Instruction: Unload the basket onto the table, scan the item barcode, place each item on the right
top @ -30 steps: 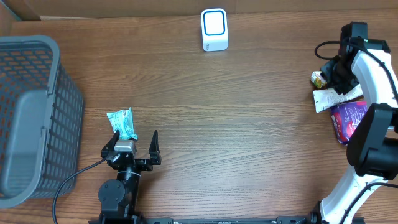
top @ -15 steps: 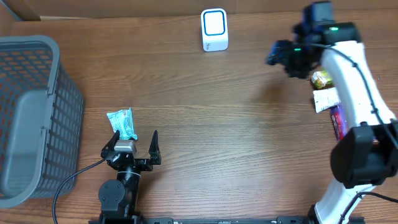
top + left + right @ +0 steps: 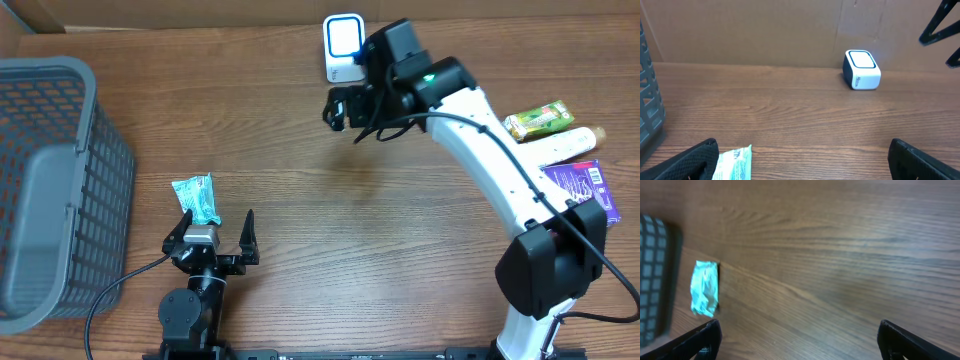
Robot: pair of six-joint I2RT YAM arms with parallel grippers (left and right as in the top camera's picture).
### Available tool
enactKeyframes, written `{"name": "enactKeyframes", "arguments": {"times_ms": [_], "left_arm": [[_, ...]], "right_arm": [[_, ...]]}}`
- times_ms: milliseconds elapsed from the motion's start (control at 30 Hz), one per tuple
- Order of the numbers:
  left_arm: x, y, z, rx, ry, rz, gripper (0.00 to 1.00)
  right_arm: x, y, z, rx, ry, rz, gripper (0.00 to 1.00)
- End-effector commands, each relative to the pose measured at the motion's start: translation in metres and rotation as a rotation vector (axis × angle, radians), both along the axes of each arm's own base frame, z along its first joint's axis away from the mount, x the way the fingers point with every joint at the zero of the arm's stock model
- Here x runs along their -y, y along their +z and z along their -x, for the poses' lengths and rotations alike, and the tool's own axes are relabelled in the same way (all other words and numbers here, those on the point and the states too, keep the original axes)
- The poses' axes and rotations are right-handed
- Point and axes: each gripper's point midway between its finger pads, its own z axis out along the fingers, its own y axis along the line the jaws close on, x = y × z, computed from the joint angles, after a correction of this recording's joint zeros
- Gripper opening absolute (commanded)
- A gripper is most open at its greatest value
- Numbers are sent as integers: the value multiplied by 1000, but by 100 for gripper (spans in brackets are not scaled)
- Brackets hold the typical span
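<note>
While neither gripper held anything, the task looked barely begun: no item was at the scanner (image 3: pixel 345 47), which stood on the far edge of the table (image 3: pixel 300 260), its lit window facing up.

Right gripper (image 3: pixel 341 105): stretched across to mid-table, hanging just near of the scanner. Jaws spread wide in the wrist view, only bare wood between them.

Left gripper (image 3: pixel 217 224): parked low at the near left, jaws also wide apart and empty.

Likely candidate: the teal packet (image 3: pixel 196 198), flat on the table just beyond the tip of the left gripper's left finger. Touching or apart, could not tell. The right wrist camera had it in view, far left of frame. No barcode could be made out on it.

Other goods lay at the right edge: a green-gold bar (image 3: pixel 540 118), a white packet (image 3: pixel 570 143), a purple packet (image 3: pixel 580 185), well apart from both grippers.

Left to do, by my reckoning: nearly all of it. Pick an item, grasp it, carry it to the scanner, turn the code to the window. Whether anything had been scanned could not be read from the scene.
</note>
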Motion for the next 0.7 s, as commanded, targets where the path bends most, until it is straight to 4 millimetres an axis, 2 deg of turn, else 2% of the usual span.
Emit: {"name": "enactKeyframes", "arguments": {"times_ms": [0,200,667], "left_arm": [[-3,-1,0,4,15,17,99],[-3,-1,0,4,15,17,99],[-3,-1,0,4,15,17,99]], "right_arm": [[-1,8,2,47,7,44,100],[-5,7,7,39,20,48,100],[-7,8,5,50,20,42,100]]}}
